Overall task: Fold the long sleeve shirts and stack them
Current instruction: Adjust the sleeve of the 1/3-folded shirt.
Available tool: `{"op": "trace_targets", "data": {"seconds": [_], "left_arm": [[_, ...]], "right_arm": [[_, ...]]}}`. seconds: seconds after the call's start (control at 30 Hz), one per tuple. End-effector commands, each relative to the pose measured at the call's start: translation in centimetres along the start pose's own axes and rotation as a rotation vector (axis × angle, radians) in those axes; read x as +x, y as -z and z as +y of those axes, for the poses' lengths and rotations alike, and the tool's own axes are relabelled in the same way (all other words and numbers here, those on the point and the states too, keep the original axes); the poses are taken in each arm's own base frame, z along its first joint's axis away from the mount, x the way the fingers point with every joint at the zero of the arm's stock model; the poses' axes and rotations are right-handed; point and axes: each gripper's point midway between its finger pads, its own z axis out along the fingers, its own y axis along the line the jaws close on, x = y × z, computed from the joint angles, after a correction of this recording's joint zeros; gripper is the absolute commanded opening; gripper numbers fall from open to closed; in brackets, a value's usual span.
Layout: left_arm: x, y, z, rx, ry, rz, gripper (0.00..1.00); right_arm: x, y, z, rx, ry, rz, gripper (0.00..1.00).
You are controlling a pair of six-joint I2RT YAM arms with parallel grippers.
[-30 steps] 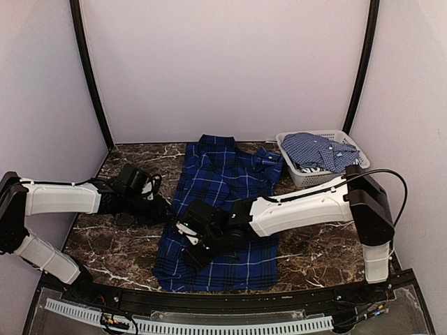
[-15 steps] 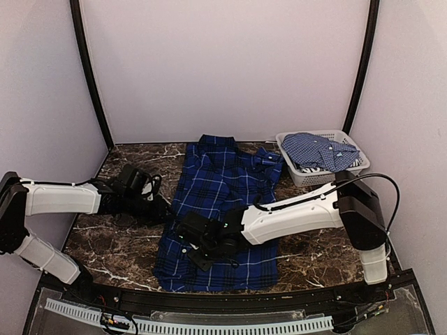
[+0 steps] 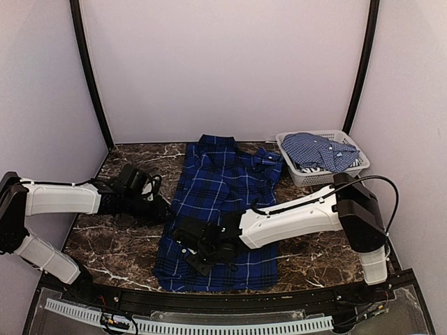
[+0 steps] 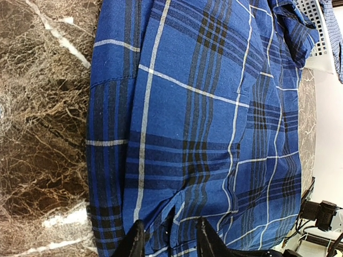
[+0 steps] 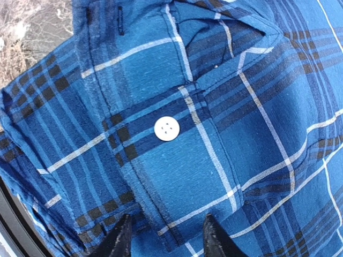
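The dark navy plaid shirt (image 3: 220,202) lies flat and lengthwise in the middle of the marble table, collar at the far end. The lighter blue checked shirt (image 3: 318,150) lies crumpled in the basket. My left gripper (image 3: 159,208) rests at the plaid shirt's left edge. In the left wrist view its jaws (image 4: 169,243) stand apart with a small raised fold of plaid cloth (image 4: 177,214) between them. My right gripper (image 3: 194,257) is low over the shirt's near left part. It is open (image 5: 166,238) and straddles a sleeve cuff with a white button (image 5: 166,128).
The pale lattice basket (image 3: 311,178) stands at the back right; its corner shows in the left wrist view (image 4: 320,27). Bare marble (image 3: 115,244) lies left of the shirt and more to its right (image 3: 314,244). The black front rail (image 3: 209,296) runs just beyond the shirt's hem.
My right gripper has lowered a little over the lower part of the plaid shirt. The left arm and both shirts have not visibly moved.
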Motion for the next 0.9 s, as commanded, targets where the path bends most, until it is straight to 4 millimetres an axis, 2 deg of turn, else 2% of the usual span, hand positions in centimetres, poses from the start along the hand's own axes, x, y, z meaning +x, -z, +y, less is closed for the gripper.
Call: {"op": "trace_targets", "data": {"seconds": [0.0,0.13,0.5,0.7,0.87], "left_arm": [[0.4,0.0,0.2,0.012,-0.003,0.009,0.32],[0.4,-0.1,0.1,0.013,-0.002,0.011,0.31],[0.0,-0.2,-0.2,0.016,-0.010,0.014,0.31],[-0.5,-0.2,-0.8,0.026,-0.020,0.014,0.31],[-0.9,-0.4,-1.4,0.038,-0.027,0.013,0.31]], "right_arm": [[0.0,-0.6,0.1,0.032,0.010,-0.003,0.39],[0.0,-1.0,-0.2,0.051,0.016,-0.001,0.33],[-1.1,0.6,-0.1,0.043,0.030,-0.034,0.00],[-0.8,1.6,1.1,-0.036,0.033,-0.019,0.00],[0.3,1.8,1.1,-0.056,0.018,-0.003,0.00]]}}
